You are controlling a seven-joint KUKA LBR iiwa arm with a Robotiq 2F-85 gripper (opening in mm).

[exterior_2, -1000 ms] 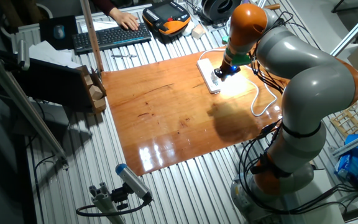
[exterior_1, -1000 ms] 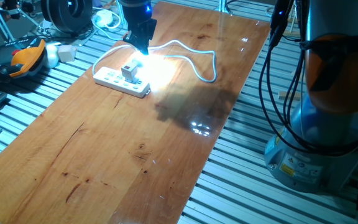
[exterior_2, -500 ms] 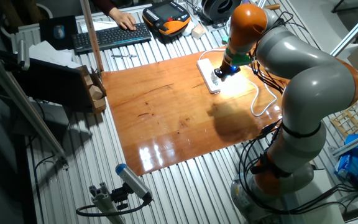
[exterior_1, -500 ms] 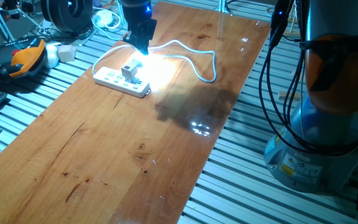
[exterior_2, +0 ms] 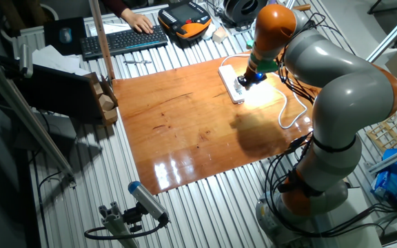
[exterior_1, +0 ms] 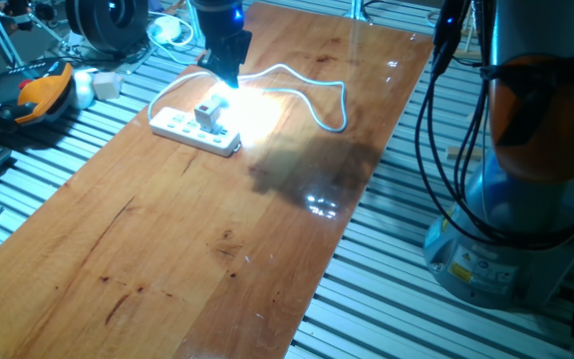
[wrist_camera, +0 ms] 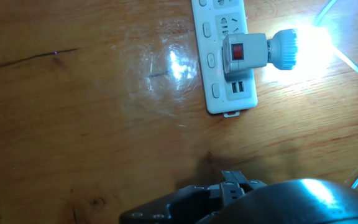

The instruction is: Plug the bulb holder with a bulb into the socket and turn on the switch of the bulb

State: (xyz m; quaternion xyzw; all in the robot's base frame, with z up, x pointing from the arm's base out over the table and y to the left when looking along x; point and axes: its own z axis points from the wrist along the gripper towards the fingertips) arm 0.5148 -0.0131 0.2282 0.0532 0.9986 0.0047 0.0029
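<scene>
The bulb holder (wrist_camera: 244,55) is plugged into the socket, a long white power strip (wrist_camera: 219,93), near its end. The red switch (wrist_camera: 238,52) faces up on the holder. The bulb (wrist_camera: 297,46) is lit and throws a bright glare on the board. In one fixed view the holder (exterior_1: 207,114) stands on the strip (exterior_1: 177,125), whose white cable (exterior_1: 339,100) loops to the right. My gripper (exterior_1: 225,78) hangs just above and behind the holder, apart from it, fingers together and empty. In the other fixed view the gripper (exterior_2: 252,76) is over the strip (exterior_2: 227,76).
The wooden board (exterior_1: 217,229) lies on a slatted metal table. An orange-black pendant (exterior_1: 38,90) and a small white adapter block (exterior_1: 106,85) lie off its far left corner. A keyboard (exterior_2: 123,40) with a person's hand (exterior_2: 140,24) is beyond. The robot base (exterior_1: 496,249) stands at right.
</scene>
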